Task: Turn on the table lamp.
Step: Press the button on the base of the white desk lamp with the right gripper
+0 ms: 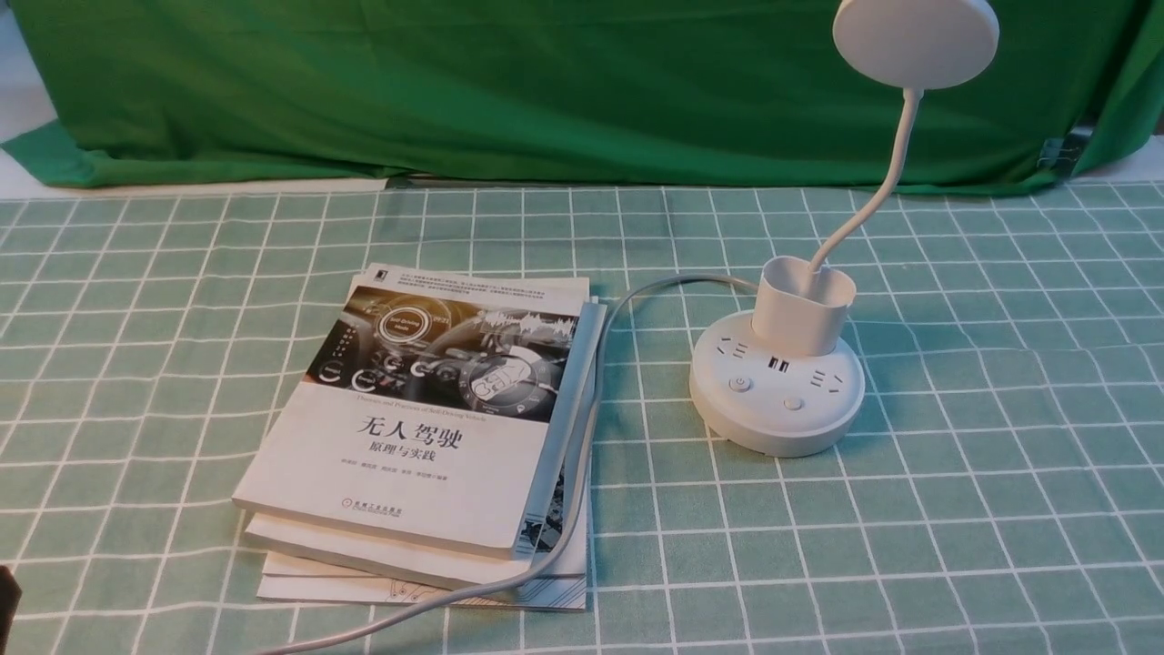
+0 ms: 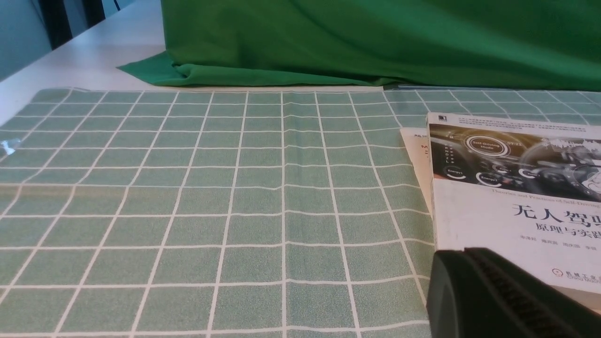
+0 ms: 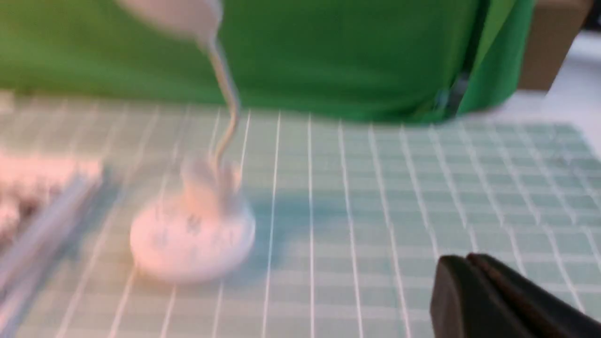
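Note:
The white table lamp (image 1: pixel 777 396) stands right of centre on the checked cloth, its round base carrying sockets and two buttons, with a cup holder, thin curved neck and flat disc head (image 1: pixel 915 41) above. It looks unlit. The right wrist view shows the lamp (image 3: pixel 192 234) blurred, well apart from my right gripper (image 3: pixel 465 259), whose black fingers are pressed together, holding nothing. My left gripper (image 2: pixel 462 253) is shut too and empty, low beside the books. In the front view only a dark sliver (image 1: pixel 7 596) of the left arm shows at the left edge; the right gripper is out of that view.
A stack of books (image 1: pixel 427 437) lies left of the lamp, seen also as the books (image 2: pixel 512 197) in the left wrist view. The lamp's white cord (image 1: pixel 582 455) runs along the books' right side to the front edge. Green drape (image 1: pixel 546 82) hangs behind the table.

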Robot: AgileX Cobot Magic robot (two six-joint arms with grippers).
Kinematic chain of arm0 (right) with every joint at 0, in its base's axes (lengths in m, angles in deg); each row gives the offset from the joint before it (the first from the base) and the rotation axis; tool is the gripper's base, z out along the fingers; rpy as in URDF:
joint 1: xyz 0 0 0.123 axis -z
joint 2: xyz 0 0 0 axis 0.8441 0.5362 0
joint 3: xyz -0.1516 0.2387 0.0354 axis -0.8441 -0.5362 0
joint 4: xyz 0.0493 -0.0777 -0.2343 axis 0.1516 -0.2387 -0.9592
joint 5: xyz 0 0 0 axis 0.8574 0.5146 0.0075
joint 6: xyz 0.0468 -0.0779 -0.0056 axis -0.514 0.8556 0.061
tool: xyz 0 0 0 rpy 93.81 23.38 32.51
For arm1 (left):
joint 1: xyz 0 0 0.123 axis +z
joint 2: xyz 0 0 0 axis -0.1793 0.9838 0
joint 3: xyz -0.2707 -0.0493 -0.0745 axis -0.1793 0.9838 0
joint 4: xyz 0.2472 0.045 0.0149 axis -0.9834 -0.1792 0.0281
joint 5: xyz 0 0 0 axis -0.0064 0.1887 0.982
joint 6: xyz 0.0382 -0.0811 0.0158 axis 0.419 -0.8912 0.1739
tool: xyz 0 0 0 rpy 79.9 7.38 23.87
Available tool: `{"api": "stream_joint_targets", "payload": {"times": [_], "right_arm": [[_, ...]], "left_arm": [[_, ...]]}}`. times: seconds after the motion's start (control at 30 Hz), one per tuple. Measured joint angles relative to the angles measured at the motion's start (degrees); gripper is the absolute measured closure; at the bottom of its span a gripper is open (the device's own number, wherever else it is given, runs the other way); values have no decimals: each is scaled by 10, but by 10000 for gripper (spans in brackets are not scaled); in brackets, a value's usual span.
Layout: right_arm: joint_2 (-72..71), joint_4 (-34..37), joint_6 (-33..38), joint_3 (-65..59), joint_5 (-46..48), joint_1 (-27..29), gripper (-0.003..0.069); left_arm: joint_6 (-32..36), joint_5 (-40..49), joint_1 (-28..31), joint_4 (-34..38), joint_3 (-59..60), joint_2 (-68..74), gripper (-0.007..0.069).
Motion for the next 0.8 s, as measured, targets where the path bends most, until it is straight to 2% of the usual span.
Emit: {"api": "stream_joint_targets", "payload": {"times": [0.03,0.13,0.27,0.57,0.8], "right_arm": [[7,3,6,5,7,0,631],[112,65,84,64,90,-1,631],[211,112,138,82,115,-17,631],[426,119,161,124,76,-119,630],[581,102,165,203,51,-163,630]], "left_arm": [[0,0,0,0,0,0,603],[0,0,0,0,0,0,603],[0,0,0,0,0,0,603],[0,0,0,0,0,0,603],[0,0,0,0,0,0,603]]}}
